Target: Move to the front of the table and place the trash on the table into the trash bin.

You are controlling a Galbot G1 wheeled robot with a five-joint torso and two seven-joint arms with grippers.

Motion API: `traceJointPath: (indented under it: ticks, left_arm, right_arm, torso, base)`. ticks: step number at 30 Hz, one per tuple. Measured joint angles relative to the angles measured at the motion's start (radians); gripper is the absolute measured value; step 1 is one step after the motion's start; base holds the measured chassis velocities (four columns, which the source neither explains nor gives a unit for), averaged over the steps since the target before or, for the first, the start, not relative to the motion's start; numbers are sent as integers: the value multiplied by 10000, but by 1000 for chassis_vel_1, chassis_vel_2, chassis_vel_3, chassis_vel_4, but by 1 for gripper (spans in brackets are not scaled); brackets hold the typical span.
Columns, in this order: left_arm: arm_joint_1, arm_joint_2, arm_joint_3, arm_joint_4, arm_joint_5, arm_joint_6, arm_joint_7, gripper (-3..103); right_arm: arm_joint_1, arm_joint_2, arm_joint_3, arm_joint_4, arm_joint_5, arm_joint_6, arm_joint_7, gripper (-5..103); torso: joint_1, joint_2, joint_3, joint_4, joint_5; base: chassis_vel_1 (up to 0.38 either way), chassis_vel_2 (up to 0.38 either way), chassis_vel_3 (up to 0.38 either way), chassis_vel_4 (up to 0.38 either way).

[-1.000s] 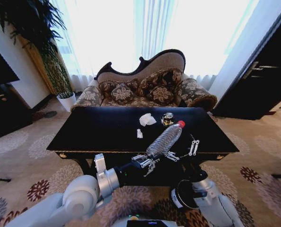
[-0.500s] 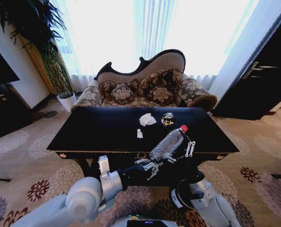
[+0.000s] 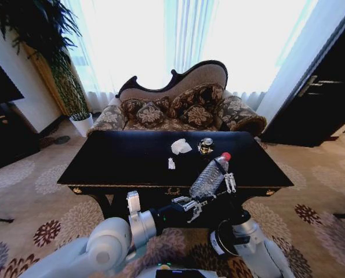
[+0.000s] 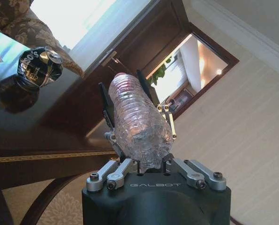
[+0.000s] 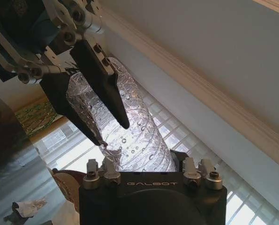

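The bottle (image 3: 210, 177) is held off the surface (image 3: 120, 159): a second ago it was held slanted near the front edge toward the right corner, and now it rides more upright, red cap up, out past that edge. Only the left claw has it. The left claw (image 3: 191, 205) is clamped on its base from below, and the right claw (image 3: 229, 182) is closing around its upper side. That puts the first piece of trash in hand, ready, I'd judge, to go to the trash bin (image 3: 223, 238) on the floor under the front right corner. The white tissue (image 3: 180, 146), the small scrap (image 3: 171, 164) and the dark crushed can (image 4: 38, 65) sit untouched toward the back edge. "GALBOT" is stamped on both claw housings; the can shows partial white letters I can't read with confidence.
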Motion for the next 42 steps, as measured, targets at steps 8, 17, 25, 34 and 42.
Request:
traceJointPath:
  ticks: [8,17,25,34,42]
  left_arm:
    - [40,22,-109,-1,56,113,113,20]
    - [7,299,-177,14,351,350,271,53]
    - [191,624,-970,10,706,358,368,80]
    - [463,1131,-3163,8,1062,229,318,100]
    - [718,1671,-4382,6,1781,-62,240,100]
  right_arm:
    - [-25,29,5,-81,-11,146,-22,41]
    - [6,100,-12,-252,50,163,-22,26]
    - [97,78,-12,-660,433,41,10,25]
    - [83,293,208,-1690,2128,-446,177,25]
    - [-203,765,988,-2025,3002,-444,285,25]
  torso:
    - [-1,0,0,0,-1]
    - [0,0,0,0,-1]
    - [0,0,0,0,-1]
    - [0,0,0,-1,0]
    - [0,0,0,0,-2]
  base:
    - [0,0,0,0]
    - [0,0,0,0]
    - [0,0,0,0]
    - [0,0,0,0]
    - [0,0,0,0]
